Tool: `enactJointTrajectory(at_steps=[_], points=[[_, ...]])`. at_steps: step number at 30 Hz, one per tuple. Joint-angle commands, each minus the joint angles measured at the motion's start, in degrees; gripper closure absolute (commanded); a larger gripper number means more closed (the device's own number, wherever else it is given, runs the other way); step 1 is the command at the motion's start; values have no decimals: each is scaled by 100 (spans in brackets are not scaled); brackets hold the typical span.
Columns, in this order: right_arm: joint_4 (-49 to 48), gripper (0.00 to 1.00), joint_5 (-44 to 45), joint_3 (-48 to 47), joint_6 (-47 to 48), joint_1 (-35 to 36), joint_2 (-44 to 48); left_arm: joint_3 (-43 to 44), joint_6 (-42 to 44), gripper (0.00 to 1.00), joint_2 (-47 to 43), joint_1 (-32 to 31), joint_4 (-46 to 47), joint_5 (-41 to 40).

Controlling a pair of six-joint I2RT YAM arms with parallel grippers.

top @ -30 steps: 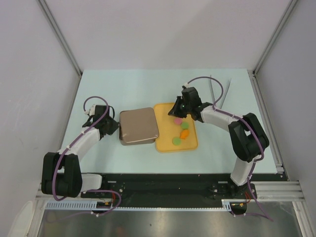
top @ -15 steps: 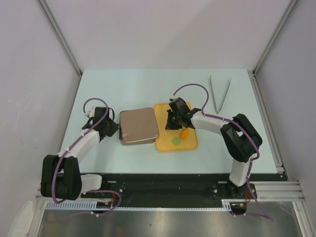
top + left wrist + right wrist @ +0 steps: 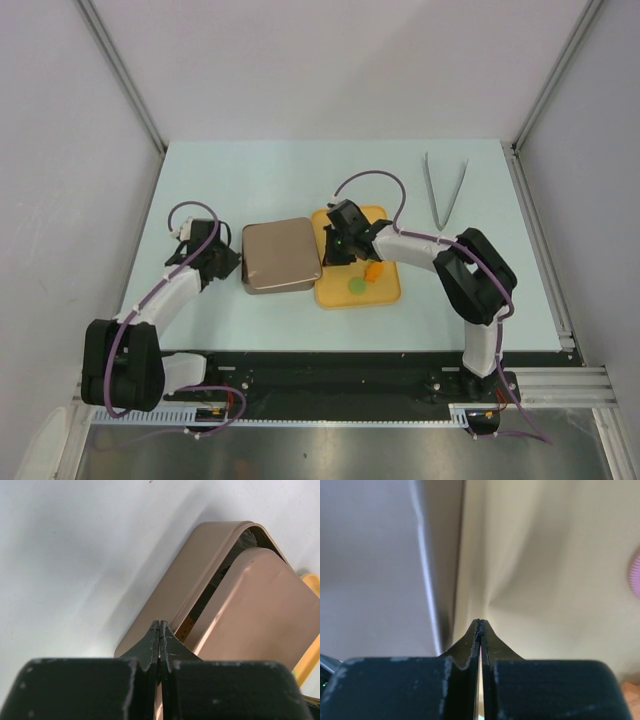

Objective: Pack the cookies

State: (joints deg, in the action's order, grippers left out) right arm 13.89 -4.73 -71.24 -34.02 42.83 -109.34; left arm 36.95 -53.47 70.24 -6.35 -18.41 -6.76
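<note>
Yellow plastic tray [image 3: 388,288] holds the small round cookies [image 3: 355,285], a green and an orange one showing near its front. The right gripper [image 3: 337,252], pressed together on nothing, has moved left to the tray edge beside the brown rectangular lidded box [image 3: 281,256]. The left gripper [image 3: 159,630], also closed empty, stays at the box's left side.

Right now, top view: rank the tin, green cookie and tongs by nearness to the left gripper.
From the left gripper:
1. brown tin, just beside the fingertips, table centre-left.
2. green cookie, on the yellow tray past the tin.
3. tongs, far off at the table's back right.
</note>
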Motion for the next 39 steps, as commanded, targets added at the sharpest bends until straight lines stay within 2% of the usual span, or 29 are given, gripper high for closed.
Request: enactJointTrajectory(at_steps=[1,29,39], points=[[-53,100,-63,-355,10,164,-158,-126,21,100,-177,11,119,175],[184,100,-230,-1076,-8,428,-360,-100,-14,100,-186,11,163,219],[334,100,-186,-1076,80,331,-360,67,100,100,-300,134,-232,-140]])
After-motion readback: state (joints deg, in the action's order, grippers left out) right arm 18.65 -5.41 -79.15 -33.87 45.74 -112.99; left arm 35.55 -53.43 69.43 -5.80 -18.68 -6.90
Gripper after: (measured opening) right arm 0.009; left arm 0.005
